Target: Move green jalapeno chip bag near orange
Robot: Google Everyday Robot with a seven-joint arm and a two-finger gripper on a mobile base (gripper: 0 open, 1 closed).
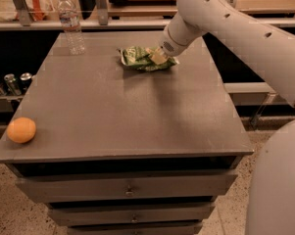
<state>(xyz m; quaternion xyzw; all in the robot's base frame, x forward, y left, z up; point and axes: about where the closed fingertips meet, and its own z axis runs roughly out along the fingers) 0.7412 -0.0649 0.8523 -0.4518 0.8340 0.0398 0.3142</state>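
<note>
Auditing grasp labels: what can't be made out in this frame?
- hand, camera view: at the right end of the green jalapeno chip bag, mostly covered by the arm; grasp unclear.
- Bag's right end: under the hand; lettering too small.
- cans, left: dark, labels too small.
- Arm's base: cut off by the right edge.

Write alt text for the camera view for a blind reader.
The robot's gripper is at the green jalapeno chip bag on the far side of a grey table; the orange lies at its near left corner. A water bottle stands far left.
</note>
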